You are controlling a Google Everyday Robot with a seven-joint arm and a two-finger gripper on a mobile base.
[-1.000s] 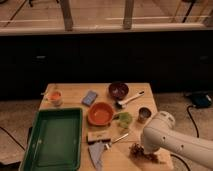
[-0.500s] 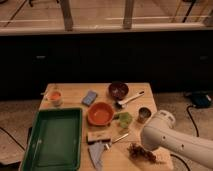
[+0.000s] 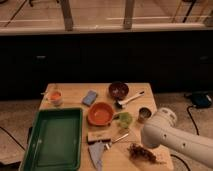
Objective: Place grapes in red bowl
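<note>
Grapes on wooden table; gripper unseen

White arm covers the table's front right corner, hiding the gripper. Green cup stands beside the red bowl, toward the grapes.

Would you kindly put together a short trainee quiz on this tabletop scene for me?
1. True or false: the bunch of dark reddish-brown grapes already lies in the round red-orange bowl.
2. What sits at the left of the wooden table? A) a rectangular green plastic tray B) a white plate C) a wicker basket
3. Fill in: the grapes lie on the table beside the robot's white ____.
Key: 1 false; 2 A; 3 arm; its hand cannot be seen.
</note>
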